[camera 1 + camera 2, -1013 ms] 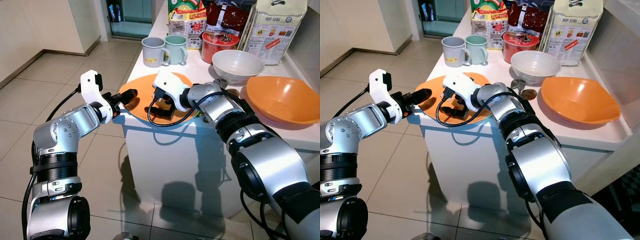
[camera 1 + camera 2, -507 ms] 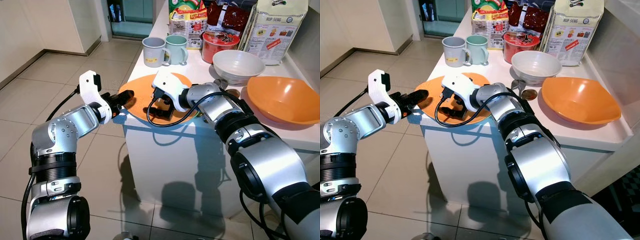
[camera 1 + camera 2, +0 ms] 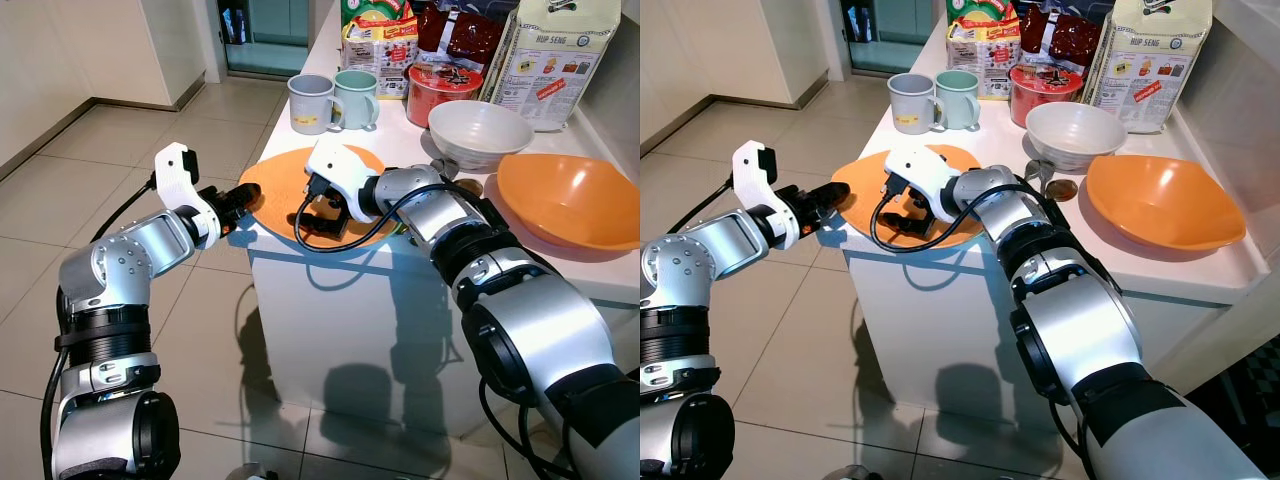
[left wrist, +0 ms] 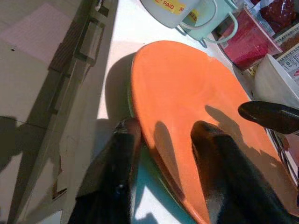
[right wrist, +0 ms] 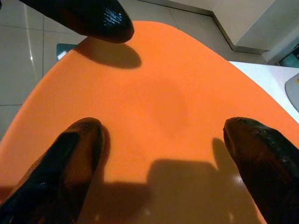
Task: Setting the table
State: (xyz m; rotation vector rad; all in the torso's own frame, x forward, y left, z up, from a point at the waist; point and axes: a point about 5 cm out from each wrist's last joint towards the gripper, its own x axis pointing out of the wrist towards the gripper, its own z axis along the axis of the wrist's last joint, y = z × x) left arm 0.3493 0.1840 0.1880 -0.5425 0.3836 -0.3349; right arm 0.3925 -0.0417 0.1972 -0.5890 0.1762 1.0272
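Looking down at the white counter, I see the orange plate lying at its near left corner, overhanging the left edge a little, with something pale green just under its rim in the left wrist view. My left gripper reaches in from beyond that edge; its two fingers straddle the plate's rim, one above and one below, but I cannot tell whether they are pinching it. My right gripper sits over the plate's near side with its fingers spread wide apart, tips on or just above the orange surface; nothing is between them.

Toward the far left edge of the counter stand a grey mug and a pale green mug, touching side by side. A white bowl sits mid-counter, a large orange bowl lies toward the right edge, and food packets and a red tub line the far end.
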